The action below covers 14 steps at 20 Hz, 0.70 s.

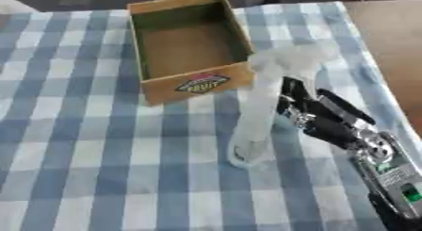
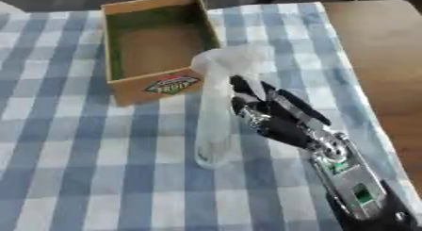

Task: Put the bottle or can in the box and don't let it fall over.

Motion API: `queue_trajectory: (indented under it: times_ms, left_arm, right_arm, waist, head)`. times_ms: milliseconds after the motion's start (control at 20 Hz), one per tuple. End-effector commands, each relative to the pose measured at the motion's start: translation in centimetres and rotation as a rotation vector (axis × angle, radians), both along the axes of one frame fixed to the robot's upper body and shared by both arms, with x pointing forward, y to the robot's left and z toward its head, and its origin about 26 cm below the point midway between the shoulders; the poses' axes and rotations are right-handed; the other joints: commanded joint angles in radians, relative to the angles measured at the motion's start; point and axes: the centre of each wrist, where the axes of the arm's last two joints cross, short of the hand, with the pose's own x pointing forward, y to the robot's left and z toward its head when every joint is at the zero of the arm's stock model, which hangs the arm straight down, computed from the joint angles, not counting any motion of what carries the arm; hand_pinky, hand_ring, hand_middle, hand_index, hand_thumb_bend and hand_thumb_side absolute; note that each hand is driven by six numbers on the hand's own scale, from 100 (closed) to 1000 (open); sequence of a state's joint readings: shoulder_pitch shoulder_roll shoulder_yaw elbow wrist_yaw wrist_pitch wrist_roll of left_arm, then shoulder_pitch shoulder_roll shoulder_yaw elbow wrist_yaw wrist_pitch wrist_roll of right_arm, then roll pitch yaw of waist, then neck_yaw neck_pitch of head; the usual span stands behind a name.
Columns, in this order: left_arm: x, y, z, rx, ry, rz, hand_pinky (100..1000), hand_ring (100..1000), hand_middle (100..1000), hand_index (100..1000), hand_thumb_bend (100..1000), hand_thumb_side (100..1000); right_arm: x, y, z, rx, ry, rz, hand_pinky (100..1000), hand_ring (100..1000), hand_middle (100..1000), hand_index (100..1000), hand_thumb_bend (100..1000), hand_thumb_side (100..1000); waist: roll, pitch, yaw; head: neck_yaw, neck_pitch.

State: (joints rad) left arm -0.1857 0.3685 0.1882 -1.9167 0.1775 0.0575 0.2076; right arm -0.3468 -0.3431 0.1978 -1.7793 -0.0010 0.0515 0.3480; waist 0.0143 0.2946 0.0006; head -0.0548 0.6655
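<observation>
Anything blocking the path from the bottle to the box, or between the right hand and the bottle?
Nothing visible. The right hand is already against the clear bottle, fingers around its right side. The cardboard box sits just beyond, open-topped and empty inside; only its near wall has to be cleared. The left hand is out of view.

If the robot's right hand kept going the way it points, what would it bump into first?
Probably the bottle: the right robot hand points up-left and is right beside it already. Behind that stands the box. Contact isn't clear.
</observation>
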Motion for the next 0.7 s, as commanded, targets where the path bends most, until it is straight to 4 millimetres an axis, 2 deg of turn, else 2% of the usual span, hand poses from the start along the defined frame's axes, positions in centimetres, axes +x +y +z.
queue_trajectory:
  times_ms: [50,700]
  left_arm:
    - [-0.1,0.2,0.7,0.016,-0.021,-0.002,1000,528,714,865,628,409]
    - [-0.1,0.1,0.7,0.017,-0.021,-0.004,1000,531,716,866,624,411]
  right_arm:
    - [-0.6,-0.5,1.1,-0.007,-0.032,0.017,826,1000,1000,944,100,650]
    - [-2.6,-0.5,2.3,0.007,-0.039,0.107,827,1000,1000,944,100,656]
  waist:
    - [0.003,-0.015,-0.002]
    - [0.008,-0.015,-0.006]
  head:
    - [0.001,-0.006]
    - [0.005,-0.005]
